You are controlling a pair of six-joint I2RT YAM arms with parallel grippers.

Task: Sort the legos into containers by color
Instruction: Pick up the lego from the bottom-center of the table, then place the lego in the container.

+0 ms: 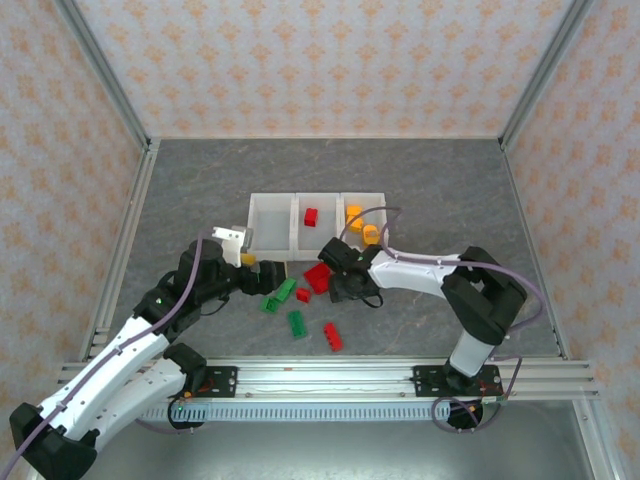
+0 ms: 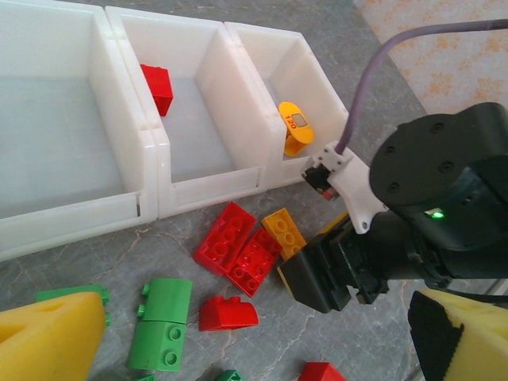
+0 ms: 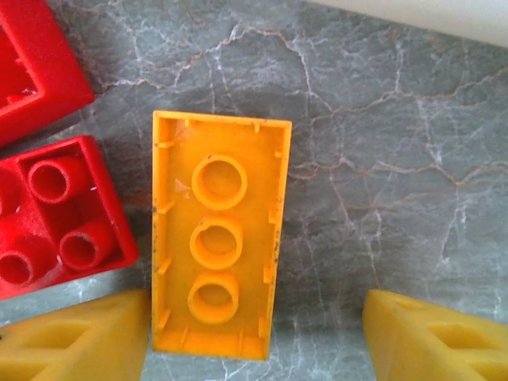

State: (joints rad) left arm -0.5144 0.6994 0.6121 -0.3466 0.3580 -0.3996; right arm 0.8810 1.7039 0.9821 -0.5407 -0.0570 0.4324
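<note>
Right now the right gripper (image 3: 258, 317) hangs low over the grey marbled tabletop (image 3: 397, 159) with its yellow fingers (image 3: 436, 337) spread apart. An orange-yellow plastic brick (image 3: 216, 238) lies between them, hollow side up, close beside one finger and well clear of the other. Two red plastic bricks (image 3: 55, 214) sit just beside it, one of them also upturned. All this is just in front of the row of three translucent white rectangular plastic bins (image 1: 295, 225), where a red brick (image 1: 311, 216) lies in the middle bin and orange-yellow pieces (image 1: 353, 212) in the right-hand one. The left gripper (image 2: 258, 325) hovers nearby, its yellow foam fingers (image 2: 48, 333) likewise wide apart, over loose green bricks (image 2: 163, 321) and a small red sloped piece (image 2: 228, 313) on the table. Seen from above, a single green brick (image 1: 297, 323) and a single red block (image 1: 332, 336) lie nearer the arm bases.
</note>
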